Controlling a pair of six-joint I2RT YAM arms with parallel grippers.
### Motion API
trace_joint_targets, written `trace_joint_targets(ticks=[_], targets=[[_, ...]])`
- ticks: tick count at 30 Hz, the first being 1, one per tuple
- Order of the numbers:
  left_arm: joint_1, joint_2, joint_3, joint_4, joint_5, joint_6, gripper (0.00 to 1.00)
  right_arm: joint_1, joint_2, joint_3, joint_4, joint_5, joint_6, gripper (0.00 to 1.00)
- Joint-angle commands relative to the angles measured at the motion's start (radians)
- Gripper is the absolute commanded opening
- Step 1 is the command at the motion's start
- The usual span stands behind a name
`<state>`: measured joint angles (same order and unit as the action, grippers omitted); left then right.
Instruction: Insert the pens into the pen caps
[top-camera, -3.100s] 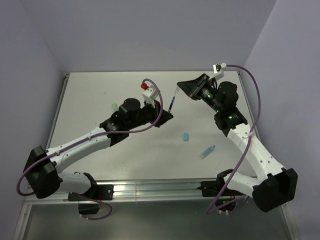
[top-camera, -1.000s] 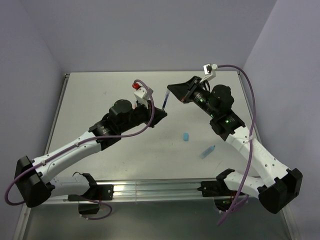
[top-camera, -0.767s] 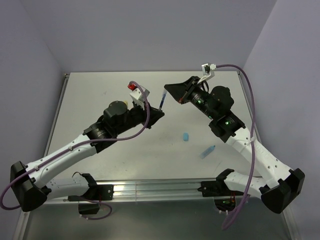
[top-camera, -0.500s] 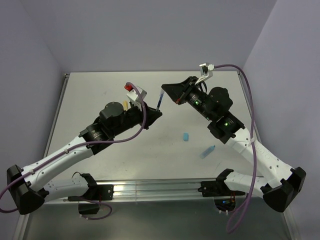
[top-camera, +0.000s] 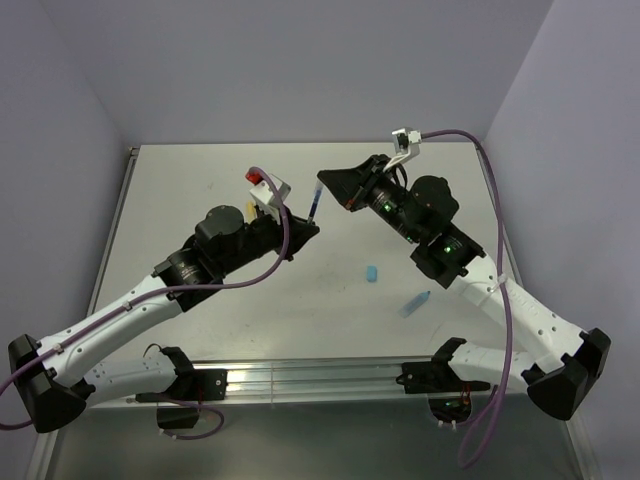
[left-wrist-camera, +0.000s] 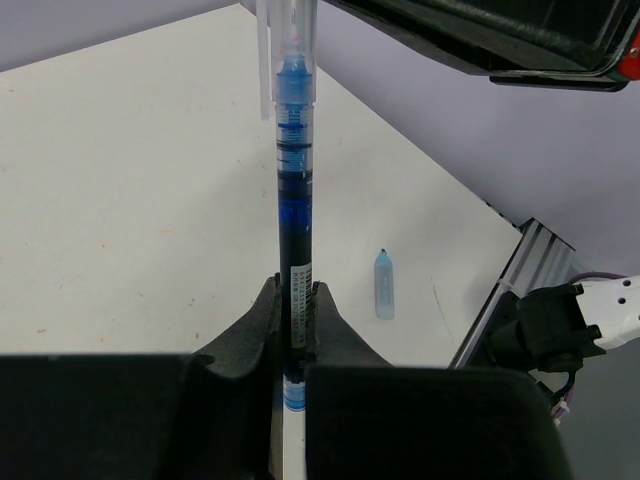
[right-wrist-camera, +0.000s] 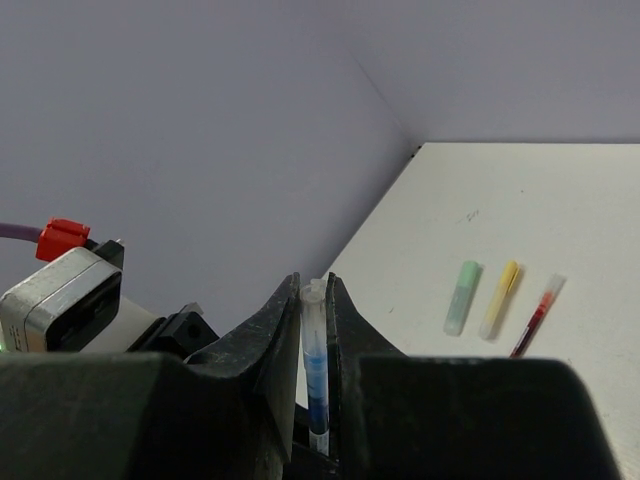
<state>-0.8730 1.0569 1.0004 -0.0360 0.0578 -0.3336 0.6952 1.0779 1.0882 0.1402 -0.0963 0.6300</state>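
Note:
My left gripper (top-camera: 306, 227) is shut on the dark blue pen (top-camera: 313, 208) and holds it upright above the table; in the left wrist view the pen (left-wrist-camera: 295, 230) stands between the jaws of this gripper (left-wrist-camera: 295, 300). My right gripper (top-camera: 323, 184) is shut on a clear pen cap (right-wrist-camera: 315, 330) that sits over the pen's tip (left-wrist-camera: 285, 40); in its own view this gripper (right-wrist-camera: 314, 300) closes tightly around the cap. A light blue marker (top-camera: 415, 304) and a light blue cap (top-camera: 371, 273) lie on the table at the right.
A pale green marker (right-wrist-camera: 462, 297), a yellow marker (right-wrist-camera: 500, 299) and a red pen (right-wrist-camera: 535, 313) lie side by side on the white table (top-camera: 200, 180), behind my left arm. Purple walls close off the back and sides. A metal rail (top-camera: 310, 375) runs along the front edge.
Both grippers have moved left together with the dark blue pen held between them. The left arm has risen a little. The things on the table have not moved.

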Motion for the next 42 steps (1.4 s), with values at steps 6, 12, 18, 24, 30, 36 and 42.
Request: trace_joint_targets(ticks=[6,12,18,24,30,36,42], targets=[[0.019,-0.043,0.038,0.211,-0.09,0.021,0.0,0.113,0.05,-0.042,-0.165,-0.097,0.01,0.0],[0.04,-0.048,0.044,0.216,-0.09,0.013,0.0,0.159,0.066,-0.063,-0.174,-0.066,0.019,0.0],[0.074,-0.052,0.049,0.22,-0.09,-0.001,0.0,0.214,0.091,-0.076,-0.197,-0.034,0.025,0.0],[0.103,-0.057,0.058,0.222,-0.107,-0.005,0.0,0.265,0.108,-0.102,-0.237,0.033,0.031,0.0],[0.123,-0.054,0.076,0.225,-0.136,-0.019,0.0,0.309,0.142,-0.106,-0.297,0.144,0.056,0.0],[0.123,-0.041,0.098,0.222,-0.188,-0.021,0.0,0.352,0.192,-0.076,-0.369,0.21,0.077,0.0],[0.123,0.001,0.133,0.208,-0.269,-0.013,0.0,0.383,0.24,-0.037,-0.436,0.254,0.097,0.0]])
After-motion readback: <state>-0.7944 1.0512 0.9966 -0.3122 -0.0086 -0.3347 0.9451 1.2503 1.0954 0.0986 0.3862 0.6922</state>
